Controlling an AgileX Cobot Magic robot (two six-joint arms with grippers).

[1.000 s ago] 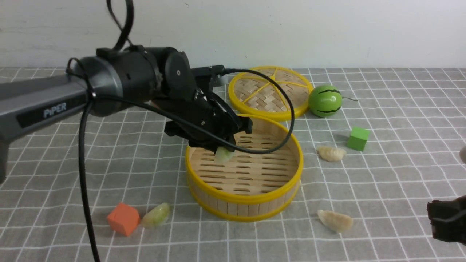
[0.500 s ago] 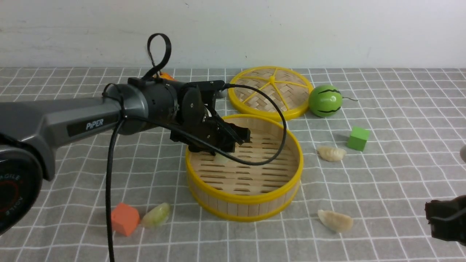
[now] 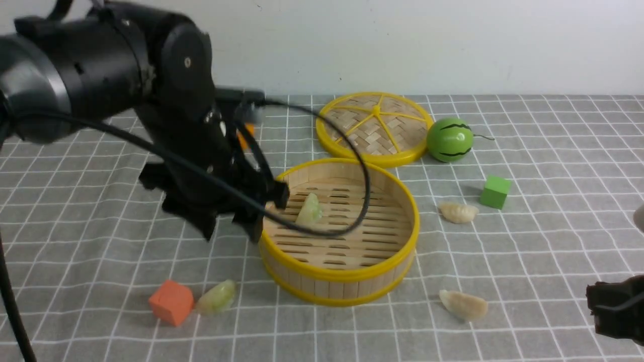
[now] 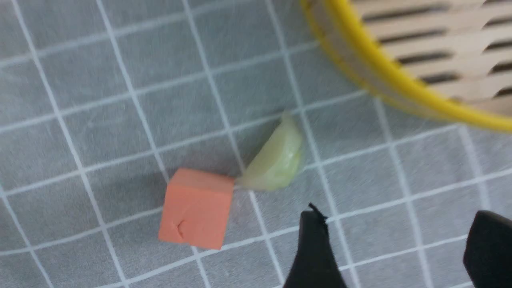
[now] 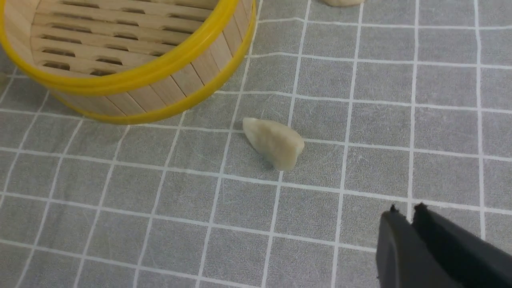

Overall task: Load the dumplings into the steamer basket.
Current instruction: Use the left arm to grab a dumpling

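While the left gripper (image 4: 396,224) has its two black fingers (image 4: 314,248) spread wide with nothing between them, it hangs above the checked cloth (image 3: 528,241) just outside the left wall of the steamer basket (image 3: 332,286). Below it lies the second green dumpling (image 4: 276,164), a translucent pale green crescent with a thin curved edge, one tip touching the orange cube (image 4: 196,208); both sit near the basket's front left. Inside the basket, the first green dumpling (image 3: 309,210) stands tilted on the slatted floor toward the left side, glossy and pale. The right gripper (image 5: 406,209) has its fingers drawn almost together, only a thin slit showing, and it grips nothing. It hovers near the near cream dumpling (image 5: 274,142), a matte cream-white wedge lying on the cloth beside the basket's front right. The far cream dumpling (image 3: 457,212), with a pleated ridge, rests to the right of the basket, just beside the green cube (image 3: 494,191). Behind the basket lie the woven lid (image 3: 375,128) and a striped green ball (image 3: 449,139).
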